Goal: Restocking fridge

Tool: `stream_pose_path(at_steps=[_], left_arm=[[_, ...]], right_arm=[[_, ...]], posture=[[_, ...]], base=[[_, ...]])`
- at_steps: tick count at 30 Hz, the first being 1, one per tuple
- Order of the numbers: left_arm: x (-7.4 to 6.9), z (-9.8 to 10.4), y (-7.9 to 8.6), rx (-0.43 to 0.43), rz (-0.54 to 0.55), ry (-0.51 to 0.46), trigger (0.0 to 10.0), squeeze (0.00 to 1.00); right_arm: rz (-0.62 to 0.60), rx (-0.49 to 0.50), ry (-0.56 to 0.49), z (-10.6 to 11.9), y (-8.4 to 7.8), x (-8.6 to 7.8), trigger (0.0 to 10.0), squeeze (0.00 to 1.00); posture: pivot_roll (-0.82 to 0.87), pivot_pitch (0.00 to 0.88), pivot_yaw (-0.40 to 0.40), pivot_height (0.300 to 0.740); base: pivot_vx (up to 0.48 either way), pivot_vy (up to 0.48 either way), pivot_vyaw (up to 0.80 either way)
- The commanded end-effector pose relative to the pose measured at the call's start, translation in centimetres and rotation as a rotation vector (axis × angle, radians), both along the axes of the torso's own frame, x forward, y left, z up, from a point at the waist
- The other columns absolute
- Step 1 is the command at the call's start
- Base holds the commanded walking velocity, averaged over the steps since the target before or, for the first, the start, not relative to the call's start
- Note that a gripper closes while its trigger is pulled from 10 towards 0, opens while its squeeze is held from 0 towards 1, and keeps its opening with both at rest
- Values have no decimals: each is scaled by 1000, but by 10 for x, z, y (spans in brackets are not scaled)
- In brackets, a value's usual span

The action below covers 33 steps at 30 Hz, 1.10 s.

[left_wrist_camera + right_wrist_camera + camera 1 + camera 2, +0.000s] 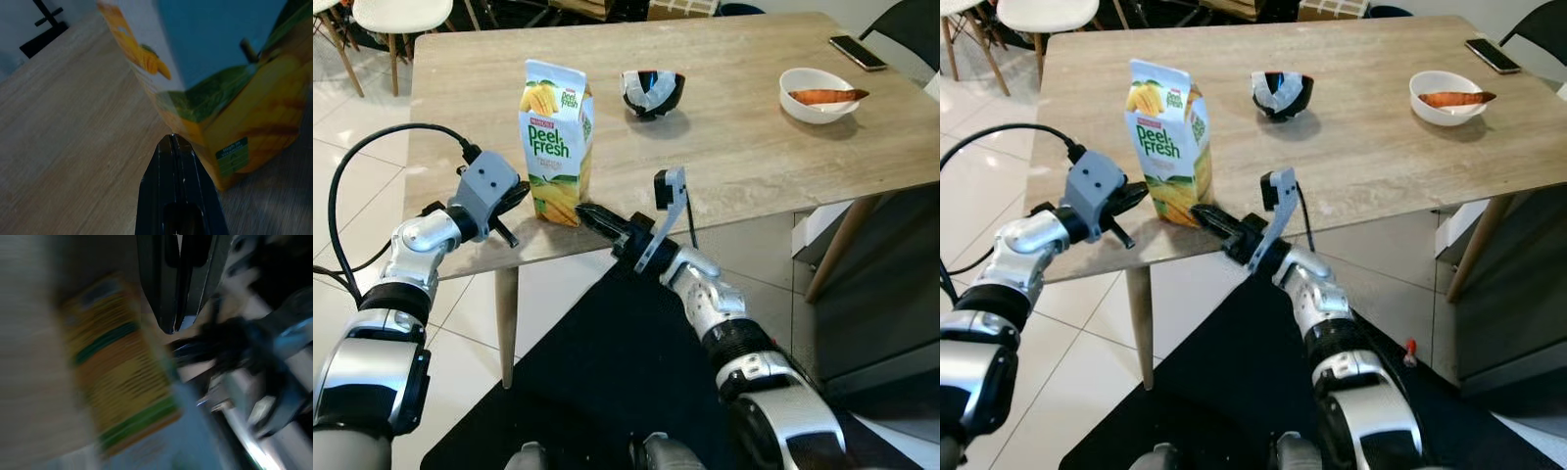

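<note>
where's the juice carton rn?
The juice carton stands upright near the wooden table's front edge, on the robot's left, between the left pincer and right pincer.

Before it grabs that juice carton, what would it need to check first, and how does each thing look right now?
1. Juice carton upright on the table: ok.
2. Left end effector beside the carton's base: ok.
3. Right end effector at the base's other side: ok.
4. Fingers opened to fit the carton: not ok, both pairs look shut.
5. Black bowl away from the carton: ok.
6. Carton sealed: cannot tell.
</note>
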<state>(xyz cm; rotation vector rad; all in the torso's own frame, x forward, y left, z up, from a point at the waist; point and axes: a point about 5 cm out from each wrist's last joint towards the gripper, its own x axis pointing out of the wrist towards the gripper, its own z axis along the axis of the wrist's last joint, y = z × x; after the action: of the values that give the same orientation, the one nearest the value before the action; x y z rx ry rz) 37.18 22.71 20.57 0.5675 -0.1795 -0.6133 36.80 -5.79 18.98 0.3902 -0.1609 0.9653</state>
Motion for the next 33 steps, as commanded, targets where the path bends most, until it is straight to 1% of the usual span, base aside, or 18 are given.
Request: stream_pose_path(at_steps=[1, 2, 3, 5, 6, 8, 10, 12, 13, 16, 17, 20, 21, 23, 26, 29, 30, 33], left_arm=[[-10, -8, 10, -27, -30, 29, 10000, 0], [-15, -13, 10, -43, -52, 43, 10000, 0], [-15, -13, 10, -43, -52, 43, 10000, 0], [-26, -25, 11, -72, -88, 79, 10000, 0], [-29, -28, 11, -80, -96, 88, 10000, 0], [-41, -39, 12, -95, -107, 115, 10000, 0], [-44, -43, 12, -99, -111, 124, 10000, 0], [-58, -53, 8, -127, -127, 149, 10000, 0], [-58, -53, 8, -127, -127, 149, 10000, 0], [-70, -55, -3, -161, -151, 160, 10000, 0], [-73, -55, -10, -182, -162, 159, 10000, 0], [-76, -55, -17, -206, -173, 159, 10000, 0], [-77, -57, -23, -219, -177, 156, 10000, 0], [-81, -61, -38, -257, -179, 155, 10000, 0], [-81, -62, -40, -266, -171, 151, 10000, 0], [-82, -63, -44, -272, -155, 148, 10000, 0], [-83, -64, -45, -274, -152, 150, 10000, 0], [-86, -63, -48, -277, -146, 159, 10000, 0]], right_arm=[[-73, 78, -13, 14, -12, 7, 10000, 0], [-74, 128, -20, 23, -15, 9, 10000, 0], [-74, 128, -20, 23, -15, 9, 10000, 0], [-8, 247, -23, 38, -23, 8, 10000, 0], [15, 274, -25, 41, -25, 8, 10000, 0], [62, 276, -49, 48, -31, 6, 10000, 0], [66, 271, -56, 49, -33, 7, 10000, 0], [1, 248, -58, 52, -44, 14, 10000, 0], [1, 248, -58, 52, -44, 14, 10000, 0], [-87, 268, -47, 59, -53, 22, 10000, 0], [-108, 292, -44, 65, -54, 24, 10000, 286], [-125, 318, -39, 71, -55, 27, 10000, 286], [-114, 325, -46, 75, -54, 27, 10000, 1000], [-76, 294, -83, 86, -44, 27, 10000, 1000], [-65, 257, -98, 86, -40, 27, 10000, 1000], [-83, 149, -126, 84, -33, 26, 10000, 1000], [-85, 109, -139, 82, -30, 26, 10000, 780], [-85, 77, -151, 81, -27, 26, 10000, 780]], posture=[[-92, 151, -42, 740], [-92, 151, -42, 740], [-92, 151, -42, 740], [-85, 150, -52, 740], [-85, 150, -52, 740], [-78, 153, -62, 740], [-78, 153, -62, 740], [-72, 155, -66, 740], [-72, 155, -66, 740], [-71, 155, -66, 740], [-71, 155, -66, 740], [-71, 154, -63, 740], [-71, 154, -63, 740], [-71, 153, -64, 740], [-70, 153, -65, 740], [-70, 153, -66, 740], [-68, 155, -65, 740], [-68, 155, -65, 740]], base=[[0, 0, 0], [0, 0, 0], [0, 0, 0], [0, 0, 0], [0, 0, 0], [0, 0, 0], [0, 0, 0], [0, 0, 0], [0, 0, 0], [0, 0, 0], [0, 0, 0], [0, 0, 0], [0, 0, 0], [0, 0, 0], [0, 0, 0], [0, 0, 0], [0, 0, 0], [0, 0, 0]])
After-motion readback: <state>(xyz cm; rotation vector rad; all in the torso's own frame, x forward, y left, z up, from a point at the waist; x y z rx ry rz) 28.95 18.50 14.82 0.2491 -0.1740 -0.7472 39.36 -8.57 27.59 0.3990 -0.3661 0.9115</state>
